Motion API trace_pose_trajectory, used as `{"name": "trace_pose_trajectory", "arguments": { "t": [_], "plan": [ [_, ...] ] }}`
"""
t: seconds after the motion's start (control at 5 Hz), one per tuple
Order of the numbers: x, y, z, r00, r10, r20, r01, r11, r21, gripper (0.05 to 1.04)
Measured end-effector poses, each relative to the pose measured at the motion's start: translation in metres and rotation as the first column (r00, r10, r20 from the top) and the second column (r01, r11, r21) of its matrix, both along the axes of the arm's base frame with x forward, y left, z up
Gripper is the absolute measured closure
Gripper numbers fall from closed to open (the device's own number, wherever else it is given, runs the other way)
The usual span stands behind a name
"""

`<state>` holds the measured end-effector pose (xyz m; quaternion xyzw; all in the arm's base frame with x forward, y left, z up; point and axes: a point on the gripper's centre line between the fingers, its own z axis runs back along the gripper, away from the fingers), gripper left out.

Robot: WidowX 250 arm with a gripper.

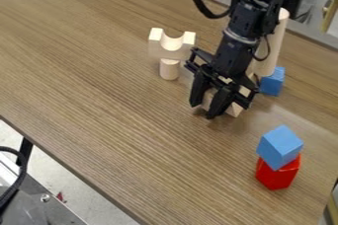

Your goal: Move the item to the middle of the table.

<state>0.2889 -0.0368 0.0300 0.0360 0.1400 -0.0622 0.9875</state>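
The gripper (204, 109) hangs low over the table (112, 91), right of the view's centre. A pale wooden block (234, 109) is at the gripper, largely hidden by it; a bit of the block's wood shows on either side of the gripper's front part. Whether the block is held or touches the table cannot be made out.
Left of the gripper, a notched wooden block (170, 46) rests on a short upright cylinder (170, 69). Behind the arm stands a tall wooden cylinder (274, 44), near a blue block (272, 82). At lower right, a blue cube (280, 145) sits on a red block (277, 173).
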Motion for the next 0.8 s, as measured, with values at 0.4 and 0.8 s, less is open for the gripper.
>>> {"name": "trace_pose_trajectory", "arguments": {
  "t": [0.4, 0.8],
  "plan": [
    [-0.004, -0.001, 0.018, 0.996, 0.063, 0.056, -0.064, 0.998, 0.017, 0.705],
    [-0.016, 0.000, 0.028, 0.982, 0.178, -0.061, -0.180, 0.983, -0.046, 0.705]
  ]
}}
